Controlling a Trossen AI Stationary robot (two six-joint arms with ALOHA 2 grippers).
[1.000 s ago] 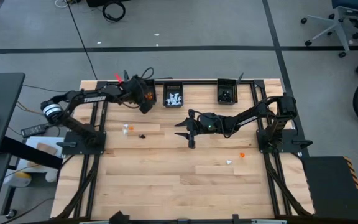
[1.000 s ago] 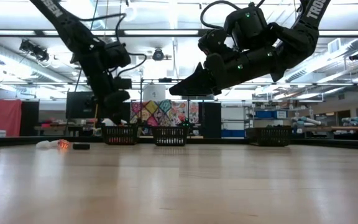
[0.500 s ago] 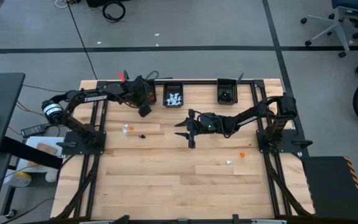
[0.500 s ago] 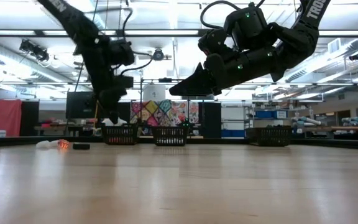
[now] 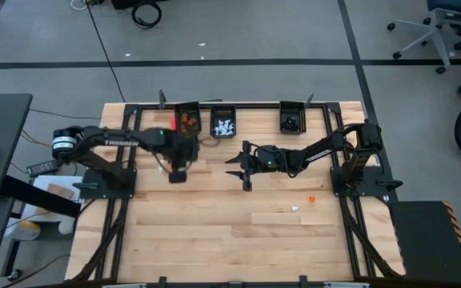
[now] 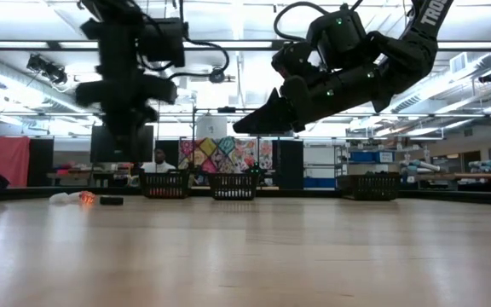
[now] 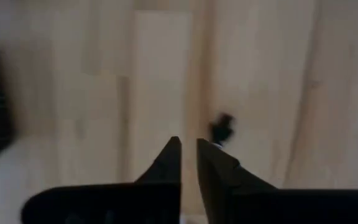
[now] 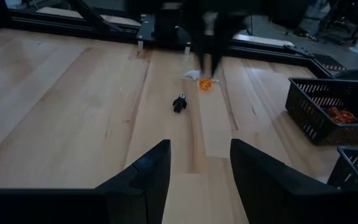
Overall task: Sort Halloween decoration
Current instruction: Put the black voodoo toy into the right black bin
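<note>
Halloween decoration pieces, a black trinket (image 8: 179, 103), an orange one (image 8: 205, 83) and a white one (image 8: 192, 74), are lying close together beneath the left gripper (image 7: 189, 149), whose fingers are nearly pressed together, empty. The right gripper (image 8: 194, 163) is waiting, spread. Descending almost closed risks knocking the trinkets apart.

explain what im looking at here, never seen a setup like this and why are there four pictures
Two dark robot arms work at a pale wooden table, filmed from overhead, from table height, and from a camera on each wrist. Three small black bins stand along the far edge: one holding orange trinkets, one holding white ones, one holding dark ones. Loose on the wood lie a tiny black trinket, an orange one and a white one. The left gripper, fingers nearly together and holding nothing, hangs over the black trinket. The right gripper waits open mid-table, empty.
</note>
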